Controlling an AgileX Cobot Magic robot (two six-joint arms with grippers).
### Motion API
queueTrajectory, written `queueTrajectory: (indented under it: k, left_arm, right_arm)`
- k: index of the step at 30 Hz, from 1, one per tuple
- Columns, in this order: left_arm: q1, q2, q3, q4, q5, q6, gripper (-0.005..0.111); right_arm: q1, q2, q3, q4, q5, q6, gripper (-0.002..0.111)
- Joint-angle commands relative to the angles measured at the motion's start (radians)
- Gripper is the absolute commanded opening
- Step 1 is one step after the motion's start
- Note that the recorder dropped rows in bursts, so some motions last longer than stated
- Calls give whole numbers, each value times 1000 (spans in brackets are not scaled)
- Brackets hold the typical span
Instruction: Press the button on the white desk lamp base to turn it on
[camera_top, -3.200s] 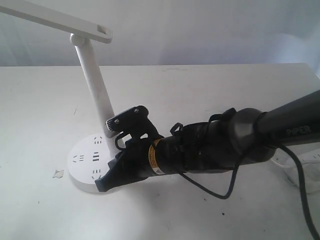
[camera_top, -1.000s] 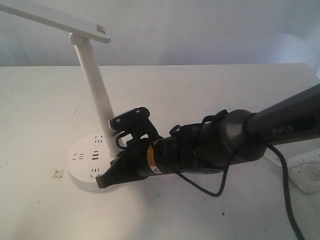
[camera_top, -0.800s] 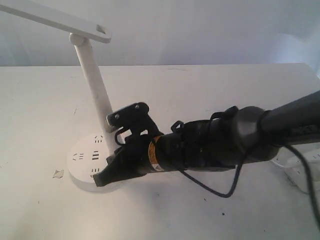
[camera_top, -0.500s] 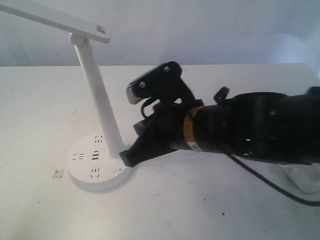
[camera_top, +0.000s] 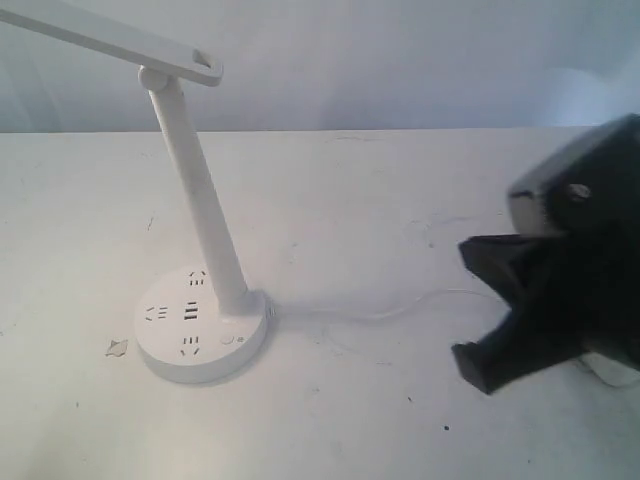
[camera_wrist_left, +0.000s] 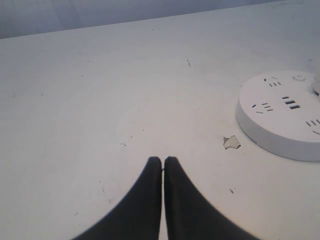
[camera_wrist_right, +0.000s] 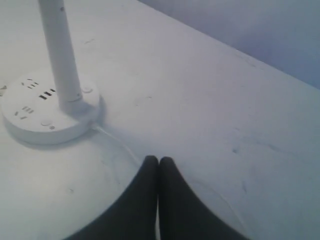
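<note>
The white desk lamp stands at the left of the table on its round white desk lamp base, also visible in both wrist views. The button is uncovered on the base's near right part, and the right wrist view shows it too. My right gripper is shut and empty, well to the right of the base and above the table. My left gripper is shut and empty, off to the side of the base. The exterior view does not show the left gripper.
A thin white cord runs from the base across the table toward the right. A small chip of paper lies just left of the base. The lamp's long head bar overhangs the back left.
My right gripper, whose shut tips rested on the base's near right part, has lifted and pulled far back to the right. The button and cord now show.
</note>
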Motion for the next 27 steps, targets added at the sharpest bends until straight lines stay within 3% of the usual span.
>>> queueTrajectory:
  k: [1,9,27]
  left_arm:
    - [0,-2,-3,-8,-3,-2,1]
    - [0,-2,-3,-8,-3,-2,1]
    - [0,-2,-3,-8,-3,-2,1]
  right_arm:
    - [-1,-206,81,-4,111,44,0]
    - [-1,-488,90,28,134,422,0]
    - [-7,-606,90,29,174,357,0]
